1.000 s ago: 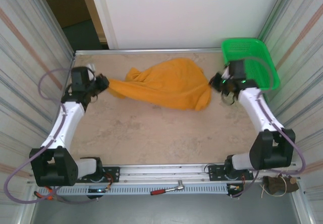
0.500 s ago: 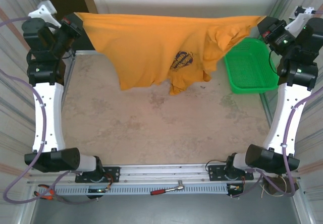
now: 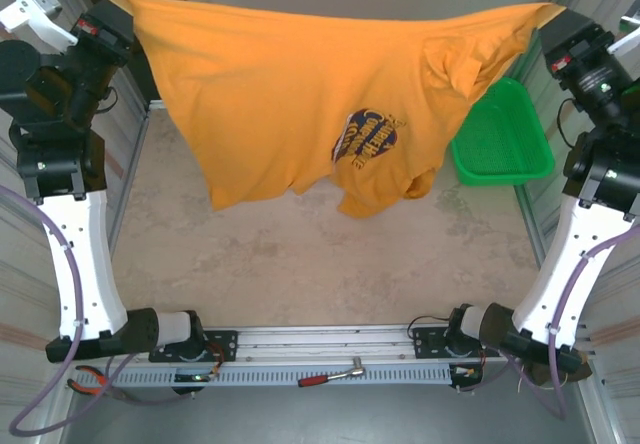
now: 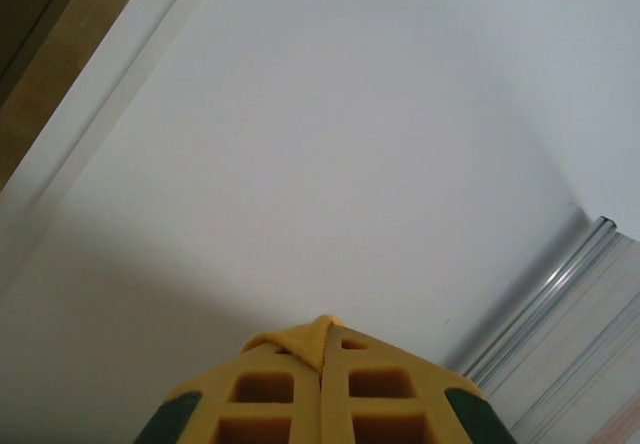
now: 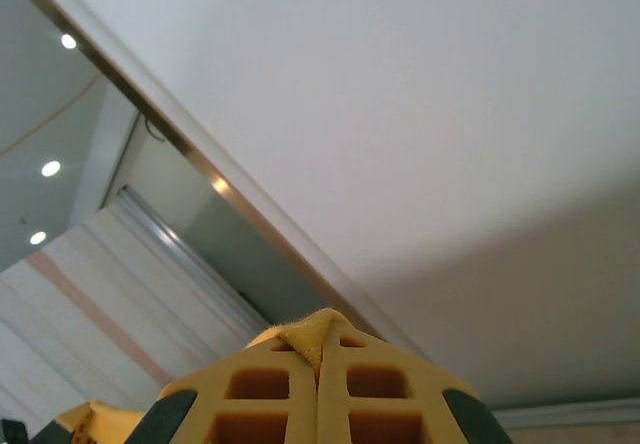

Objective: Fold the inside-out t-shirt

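Observation:
The orange-yellow inside-out t-shirt [image 3: 290, 84] hangs stretched in the air across the back of the table, its navy logo [image 3: 366, 137] facing the top camera. My left gripper [image 3: 112, 6] is raised high at the far left, shut on one edge of the shirt. My right gripper [image 3: 548, 16] is raised at the far right, shut on the other edge. In the left wrist view a fold of orange cloth [image 4: 312, 339] is pinched between the closed fingers [image 4: 268, 386]. The right wrist view shows the same: cloth [image 5: 312, 332] squeezed between shut fingers [image 5: 260, 389].
A green plastic basket [image 3: 515, 134] stands at the back right, partly behind the hanging shirt. The beige tabletop [image 3: 320, 264] lies below. Corrugated walls close in both sides, and a white wall is behind. A red-handled tool [image 3: 330, 375] lies on the front rail.
Both arms have lifted the shirt from a heap on the table up into the air and spread it wide; since half a second ago it has risen a little higher.

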Robot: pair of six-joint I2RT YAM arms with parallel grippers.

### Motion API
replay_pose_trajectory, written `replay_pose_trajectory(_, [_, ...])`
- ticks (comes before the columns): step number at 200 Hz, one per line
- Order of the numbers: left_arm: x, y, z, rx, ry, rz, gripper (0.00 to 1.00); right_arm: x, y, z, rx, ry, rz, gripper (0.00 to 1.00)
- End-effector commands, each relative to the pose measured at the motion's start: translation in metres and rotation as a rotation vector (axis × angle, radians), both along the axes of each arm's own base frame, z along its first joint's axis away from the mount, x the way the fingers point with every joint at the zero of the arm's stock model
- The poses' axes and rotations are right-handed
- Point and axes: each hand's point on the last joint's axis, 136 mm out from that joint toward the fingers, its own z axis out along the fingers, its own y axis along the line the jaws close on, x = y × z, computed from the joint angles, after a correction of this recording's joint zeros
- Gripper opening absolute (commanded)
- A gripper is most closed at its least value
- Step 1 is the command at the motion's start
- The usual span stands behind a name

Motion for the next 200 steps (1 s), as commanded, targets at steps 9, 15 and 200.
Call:
replay_pose_trajectory(9, [0.057, 0.0, -0.117, -0.041, 0.297, -0.051, 0.0, 0.055, 0.008, -0.114, -0.004, 0.271, 0.017, 0.0])
replay_pose_trajectory(15, [0.065, -0.001, -0.152, -0.045, 0.376, -0.052, 0.0, 0.061, 0.012, -0.142, -0.022, 0.328, 0.003, 0.0])
replay_pose_trajectory(200, [0.092, -0.017, -0.443, 0.173, 0.909, -0.017, 0.0, 0.056, 0.086, -0.511, -0.436, 1.033, 0.067, 0.49])
